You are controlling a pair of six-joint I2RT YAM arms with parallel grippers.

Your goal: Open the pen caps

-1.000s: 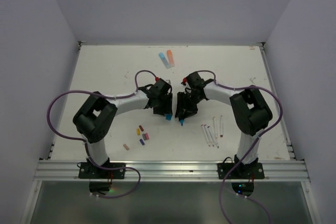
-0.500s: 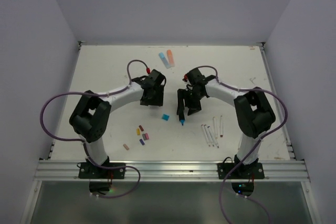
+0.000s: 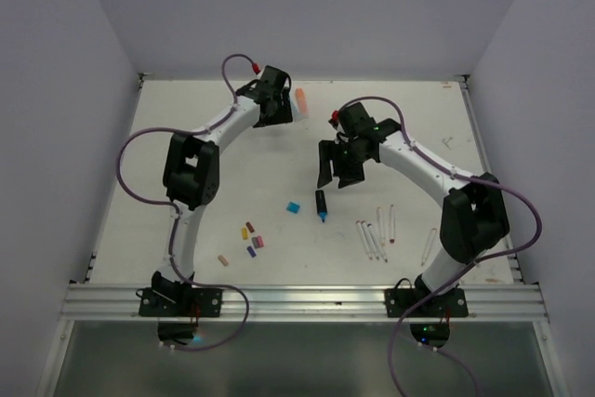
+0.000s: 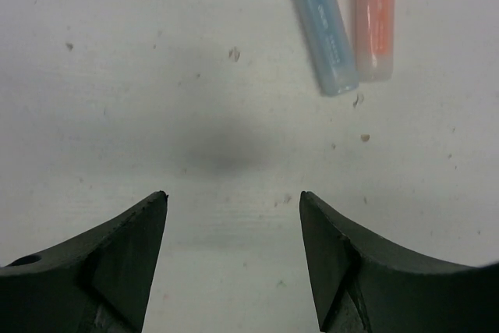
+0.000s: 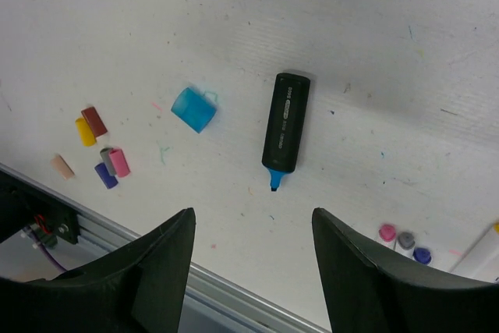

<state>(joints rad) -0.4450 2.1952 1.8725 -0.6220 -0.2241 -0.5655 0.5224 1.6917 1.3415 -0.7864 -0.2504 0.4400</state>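
Observation:
A black marker body [image 5: 285, 122] with a bare blue tip lies on the table, also seen from above [image 3: 321, 204]. Its blue cap [image 5: 193, 109] lies loose to its left [image 3: 293, 207]. Small caps lie in a cluster: yellow [image 5: 84, 132], dark red [image 5: 95, 121], pink [image 5: 119, 161], purple [image 5: 105, 175], and peach [image 5: 62, 166] apart. My right gripper [image 5: 253, 220] is open and empty above the black marker [image 3: 335, 174]. My left gripper [image 4: 234, 200] is open and empty at the far side [image 3: 276, 111], just short of a blue marker [image 4: 320, 21] and an orange marker [image 4: 374, 17].
Several thin white pen barrels [image 3: 374, 234] lie right of the black marker, and one more [image 3: 428, 246] lies further right. Their coloured ends [image 5: 387, 232] show in the right wrist view. The table's metal front rail [image 3: 297, 299] runs along the near edge.
The grippers parted; the blue cap dropped to the table. My left arm swung to the far side by the blue and orange markers. My right gripper released the black marker and rose.

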